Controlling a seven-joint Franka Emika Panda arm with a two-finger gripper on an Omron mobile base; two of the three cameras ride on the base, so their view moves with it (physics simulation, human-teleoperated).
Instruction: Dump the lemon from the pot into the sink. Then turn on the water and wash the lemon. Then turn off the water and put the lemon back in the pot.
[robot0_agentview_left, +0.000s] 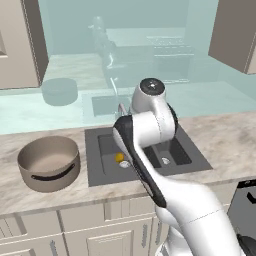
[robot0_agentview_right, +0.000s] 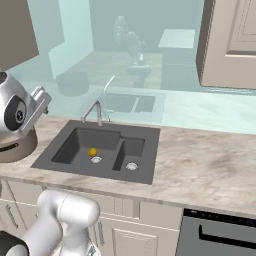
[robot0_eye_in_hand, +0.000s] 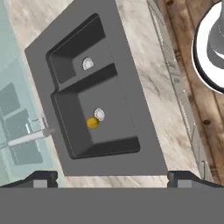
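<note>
I see the lemon (robot0_agentview_right: 92, 151) lying in the larger basin of the sink (robot0_agentview_right: 60, 165), just beside that basin's silver drain (robot0_agentview_right: 96, 160); the hand view shows the same, with the fruit touching or nearly touching the drain ring. The pot (robot0_agentview_left: 49, 162) stands upright and empty on the marble counter (robot0_agentview_left: 225, 140), left of the sink. So I judge the dumping done and the faucet (robot0_agentview_right: 95, 111) as my next target.

My worry is the faucet itself. It sits at the far edge of the sink, and I cannot tell from these views which part is the lever, so a misjudged push could move the spout and start no water. The lemon is round and rests on a smooth basin floor, so a careless descent later could send it rolling away from the fingers. The pot is near the arm's path too, and a wide swing left could knock it.

The arm rises from the base, bends at a raised elbow over the near sink edge, and carries the hand high, looking down on the whole sink. The gripper (robot0_eye_in_hand: 112, 177) shows its two fingertips (robot0_eye_in_hand: 41, 178) far apart at the bottom corners, spread wide, and nothing is between them.
</note>
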